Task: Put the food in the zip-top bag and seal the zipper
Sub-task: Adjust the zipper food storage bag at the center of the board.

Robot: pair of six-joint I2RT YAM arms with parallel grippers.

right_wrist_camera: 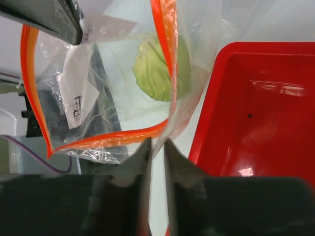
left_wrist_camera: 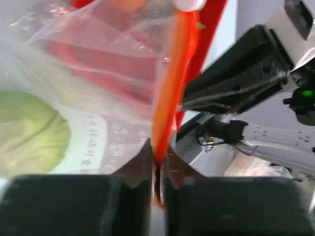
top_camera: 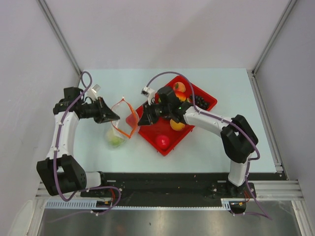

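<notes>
The zip-top bag point(top_camera: 118, 129) stands on the table with its mouth held open, left of the red tray point(top_camera: 206, 96). A green cabbage point(top_camera: 116, 141) lies inside it, also in the left wrist view point(left_wrist_camera: 29, 132) and the right wrist view point(right_wrist_camera: 152, 73). My left gripper point(top_camera: 114, 118) point(left_wrist_camera: 158, 147) is shut on the orange-red zipper point(left_wrist_camera: 170, 88). My right gripper point(top_camera: 141, 120) point(right_wrist_camera: 157, 142) has its jaws almost together on the bag's clear edge just under the zipper point(right_wrist_camera: 98, 137). The white slider tab point(left_wrist_camera: 188, 4) shows at the strip's far end.
The tray holds two oranges point(top_camera: 179, 87) point(top_camera: 177, 125), a red tomato point(top_camera: 162, 141) and dark grapes point(top_camera: 201, 102). Its empty corner point(right_wrist_camera: 256, 98) lies right of my right gripper in the right wrist view. The right arm point(left_wrist_camera: 236, 64) is just right of the bag. Grey walls surround the table.
</notes>
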